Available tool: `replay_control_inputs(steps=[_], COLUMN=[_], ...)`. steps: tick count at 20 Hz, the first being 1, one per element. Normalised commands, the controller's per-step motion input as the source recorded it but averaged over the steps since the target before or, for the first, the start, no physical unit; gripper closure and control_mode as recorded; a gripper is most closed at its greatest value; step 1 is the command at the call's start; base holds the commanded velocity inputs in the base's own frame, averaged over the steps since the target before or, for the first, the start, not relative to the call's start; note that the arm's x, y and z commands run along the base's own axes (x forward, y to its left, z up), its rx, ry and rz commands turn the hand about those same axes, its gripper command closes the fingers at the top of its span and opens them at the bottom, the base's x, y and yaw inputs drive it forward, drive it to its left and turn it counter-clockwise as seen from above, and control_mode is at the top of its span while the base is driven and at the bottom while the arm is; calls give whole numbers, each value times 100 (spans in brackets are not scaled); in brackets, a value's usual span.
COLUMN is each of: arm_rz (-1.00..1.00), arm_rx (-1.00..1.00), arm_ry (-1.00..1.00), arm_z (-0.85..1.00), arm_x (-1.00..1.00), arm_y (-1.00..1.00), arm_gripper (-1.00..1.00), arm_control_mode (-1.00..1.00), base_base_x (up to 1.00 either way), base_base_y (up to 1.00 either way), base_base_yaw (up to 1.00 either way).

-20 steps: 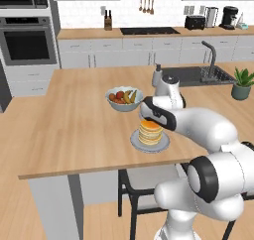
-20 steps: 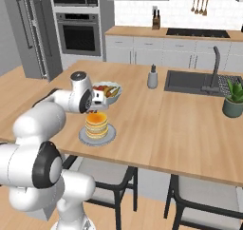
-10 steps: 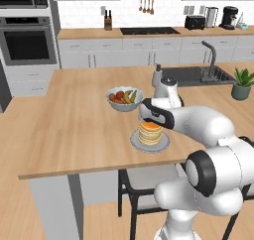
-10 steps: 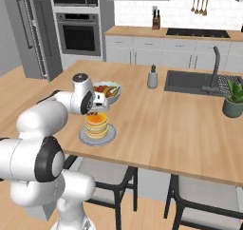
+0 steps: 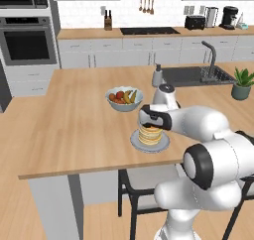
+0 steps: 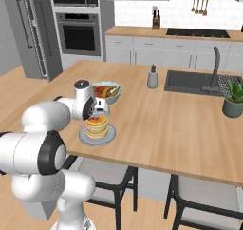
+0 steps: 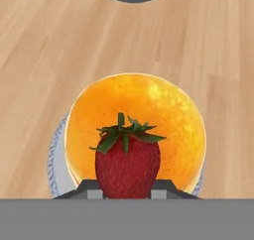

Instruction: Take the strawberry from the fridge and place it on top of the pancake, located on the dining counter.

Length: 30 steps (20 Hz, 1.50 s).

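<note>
I've got the claw (image 7: pixel 127 188) clamped on the small dark-red strawberry (image 7: pixel 127 167), hanging right above the orange-syrup-topped tan pancake stack (image 7: pixel 144 112), so drop's basically straight down.

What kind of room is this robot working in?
A home kitchen, computer-rendered by the look of it: a black-glass wall oven, a sink with a dark faucet set in the wooden dining counter, and a fridge.
</note>
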Motion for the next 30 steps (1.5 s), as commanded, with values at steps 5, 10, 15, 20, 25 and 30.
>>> replay_control_inputs(steps=[5,10,15,20,25,30], arm_rz=[0,0,0,0,0,0], arm_rx=[0,0,0,0,0,0], arm_ry=[0,2,4,1,0,0], arm_z=[-14,6,22,3,-30,-31], arm_x=[8,1,11,26,10,0], arm_y=[-2,-1,-3,-2,0,0], arm_gripper=[100,100,100,100,100,100], arm_control_mode=[-100,-100,-100,-100,-100,-100], base_base_x=[0,0,0,0,0,0], base_base_y=[0,0,0,0,0,0], base_base_yaw=[0,0,0,0,0,0])
